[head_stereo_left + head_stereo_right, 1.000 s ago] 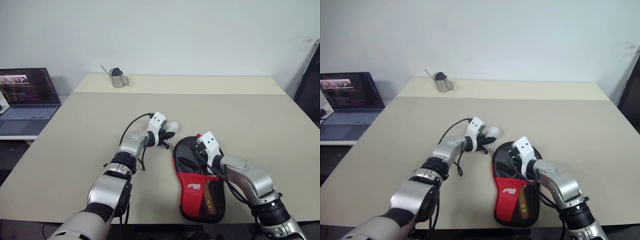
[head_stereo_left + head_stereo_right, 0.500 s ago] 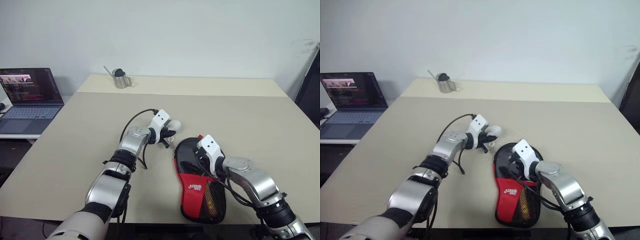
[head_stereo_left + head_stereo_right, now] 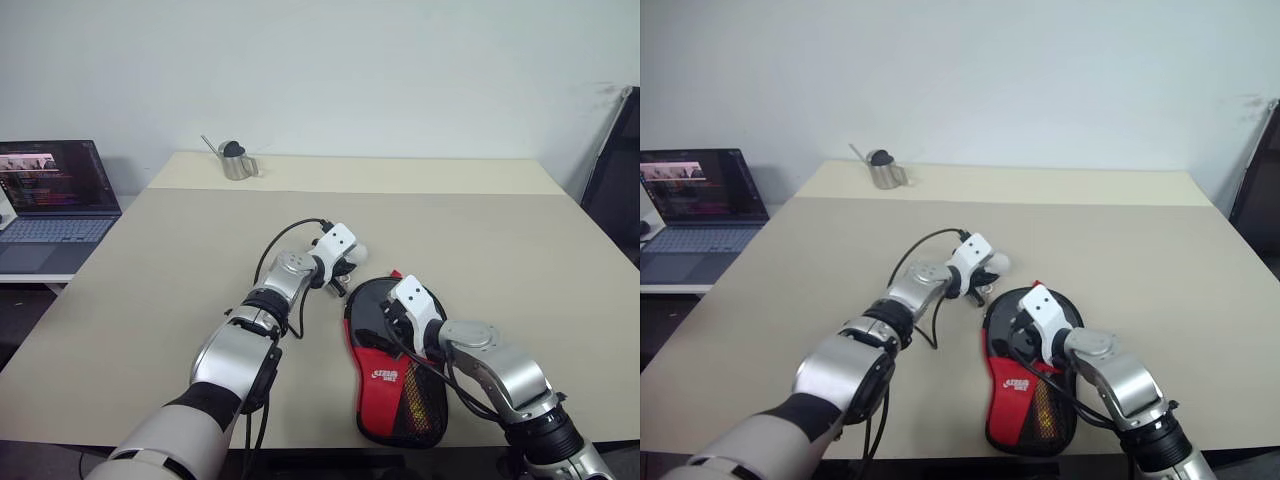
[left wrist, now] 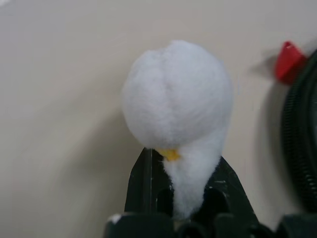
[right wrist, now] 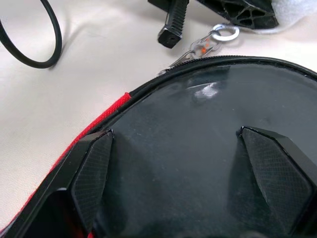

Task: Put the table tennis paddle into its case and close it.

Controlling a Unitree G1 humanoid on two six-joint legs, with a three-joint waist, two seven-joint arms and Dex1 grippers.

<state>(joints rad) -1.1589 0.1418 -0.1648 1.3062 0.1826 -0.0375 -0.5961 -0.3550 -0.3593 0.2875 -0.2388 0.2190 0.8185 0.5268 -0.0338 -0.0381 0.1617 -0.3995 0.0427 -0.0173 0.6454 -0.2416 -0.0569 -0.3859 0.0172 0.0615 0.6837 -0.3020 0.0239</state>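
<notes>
Left hand (image 4: 174, 196) pinches the charm (image 4: 177, 94), now carried closer to the case (image 3: 395, 375), zip following. Right hand (image 5: 183, 171) spread over the paddle (image 5: 198, 144) (lying inside). Closing underway on the worktop (image 3: 480, 240).

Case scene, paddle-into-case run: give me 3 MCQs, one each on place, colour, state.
1. Where is the metal jug?
A. far end of the table
B. beside the case
C. on the laptop

2. What colour is the case at its narrow end?
A. blue
B. red
C. green

3. How are the left gripper's jaws?
A. wide open
B. shut on the white fluffy charm
C. shut on the jug

Key: 1 A, it stands near the wall; 2 B, red fabric with a white logo; 3 B, the left wrist view shows the charm's tail pinched.
</notes>
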